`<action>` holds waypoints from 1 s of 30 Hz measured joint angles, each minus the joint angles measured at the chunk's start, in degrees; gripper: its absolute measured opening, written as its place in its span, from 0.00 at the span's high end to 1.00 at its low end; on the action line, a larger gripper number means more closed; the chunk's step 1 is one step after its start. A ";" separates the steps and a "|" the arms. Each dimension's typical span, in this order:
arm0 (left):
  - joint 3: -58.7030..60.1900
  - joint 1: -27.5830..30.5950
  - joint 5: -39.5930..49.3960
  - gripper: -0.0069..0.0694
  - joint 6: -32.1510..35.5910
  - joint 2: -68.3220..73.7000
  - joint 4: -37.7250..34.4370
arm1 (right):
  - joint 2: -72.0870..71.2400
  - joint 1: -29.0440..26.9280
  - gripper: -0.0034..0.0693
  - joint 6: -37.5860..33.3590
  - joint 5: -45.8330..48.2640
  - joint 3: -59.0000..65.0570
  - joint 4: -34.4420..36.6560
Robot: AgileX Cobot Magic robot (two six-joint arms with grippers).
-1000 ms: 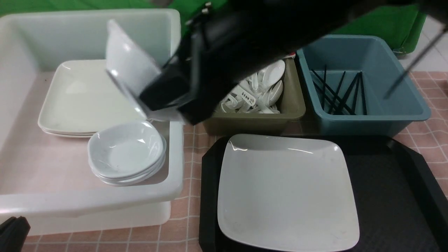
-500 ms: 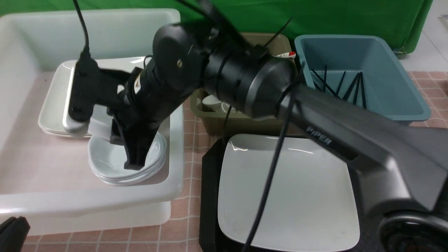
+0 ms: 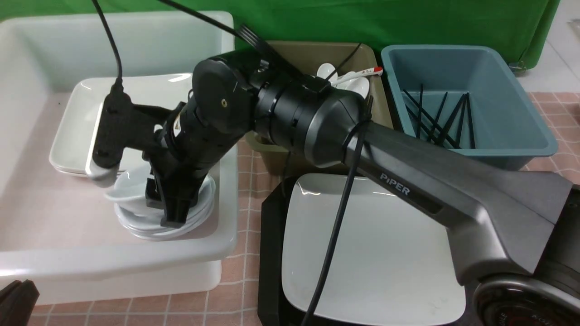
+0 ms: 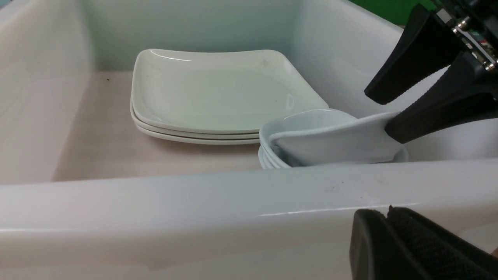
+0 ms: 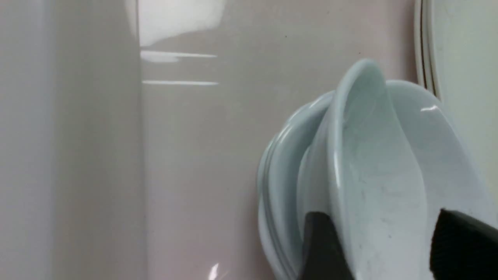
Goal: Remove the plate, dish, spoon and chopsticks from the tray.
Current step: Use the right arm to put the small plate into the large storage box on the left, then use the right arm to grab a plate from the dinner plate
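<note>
I find the right gripper [image 3: 163, 208] at centre left of the front view, inside the white tub [image 3: 113, 262], directly over the stack of dishes [image 3: 136, 228]. Its jaws are spread. In the right wrist view the two fingers [image 5: 323, 249] stand well apart with the dish [image 5: 373, 163] between them. In the left wrist view the rim of the dish [image 4: 334, 140] touches the nearer finger [image 4: 435, 116], and the other finger is clear of it. I cannot tell whether the dish is bearing any weight on that finger.

The dish [image 3: 127, 188] is tilted, one edge down in the top bowl of the stack and the other edge raised. Just beside the stack, toward the upper left of the front view, sits a pile of square plates [image 3: 72, 131], also in the tub.

The plate [image 3: 376, 253] lies flat on the black tray [image 3: 269, 235] in the lower centre of the front view, partly crossed by the right arm. Behind the tray are an olive bin [image 3: 380, 113] holding white spoons [image 3: 358, 83] and a blue bin [image 3: 534, 136] holding black chopsticks [image 3: 435, 122].

The left gripper [image 3: 16, 296] shows in the bottom left corner, outside the tub. In the left wrist view its pads [image 4: 412, 241] are pressed together with nothing between them.
</note>
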 joint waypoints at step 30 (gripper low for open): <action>0.00 0.00 -7.36 0.88 -17.56 0.00 -34.06 | -53.11 0.00 0.91 41.63 19.73 25.15 -15.73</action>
